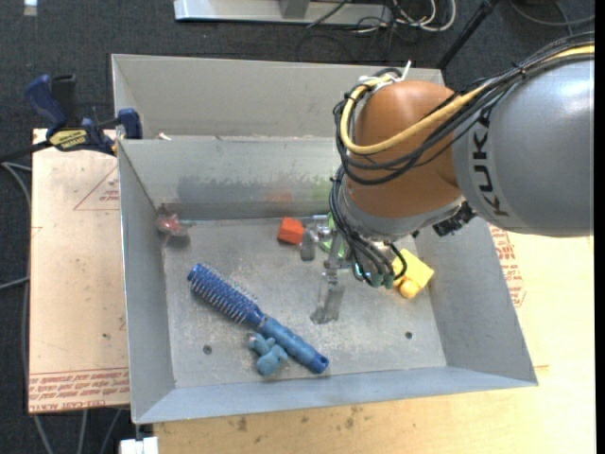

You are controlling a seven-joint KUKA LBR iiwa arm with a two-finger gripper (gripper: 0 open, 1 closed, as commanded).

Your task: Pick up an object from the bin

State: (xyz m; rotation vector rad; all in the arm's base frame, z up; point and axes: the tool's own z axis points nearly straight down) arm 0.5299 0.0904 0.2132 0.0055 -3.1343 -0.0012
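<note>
My gripper (pixel 325 312) reaches down under the orange wrist cover to the bin floor near the middle, its narrow fingers together with nothing between them. A small orange block (pixel 290 230) lies just behind it to the left, near the back wall. A yellow piece (pixel 413 278) lies to its right, partly hidden under the arm. In front and to the left lies a blue hairbrush (pixel 248 312) on a slant, with a small blue lump (pixel 268 356) against its handle. The gripper touches none of these.
A small reddish thing (pixel 170 223) sits in the back left corner. Bare floor lies around the gripper's tips and along the bin's front right.
</note>
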